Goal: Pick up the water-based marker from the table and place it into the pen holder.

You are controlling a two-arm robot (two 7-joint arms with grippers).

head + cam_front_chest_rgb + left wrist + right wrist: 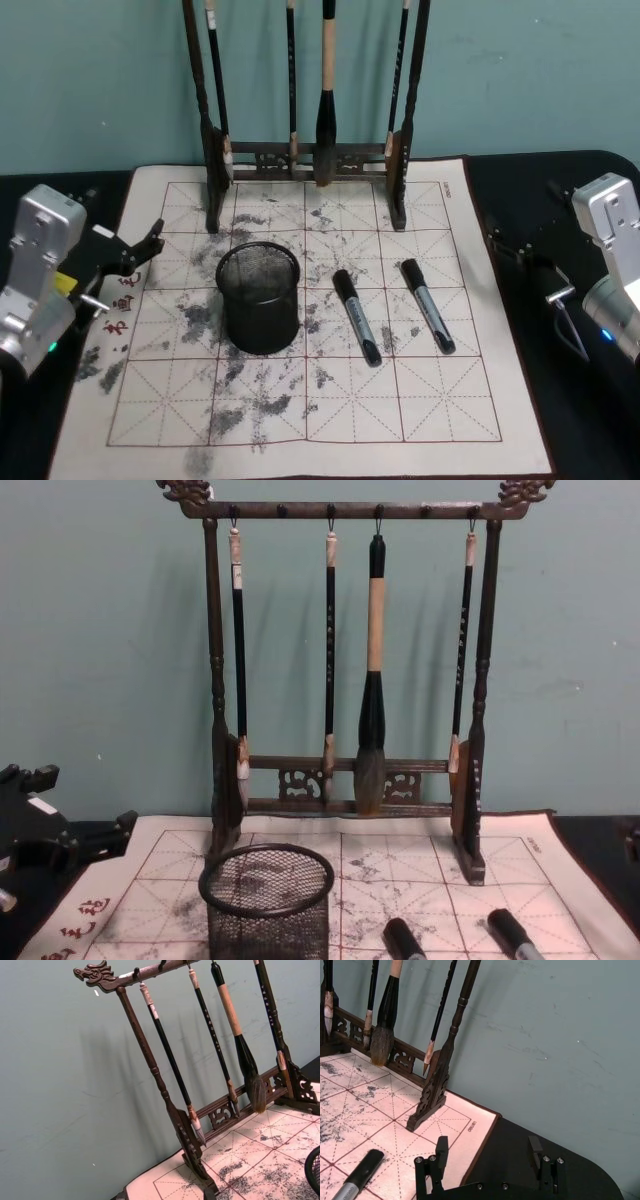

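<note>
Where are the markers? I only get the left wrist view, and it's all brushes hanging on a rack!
Observer: Two lie on the mat, right of the pen holder: the near marker and the far marker.
Operator: Is anything in the cup?
Observer: No. The head view looks down into it, and it's empty.
Operator: Which claw is closer to the markers?
Observer: The right claw, I'd say. It's open, beside the mat's right edge. The left claw sits at the mat's left edge.
</note>
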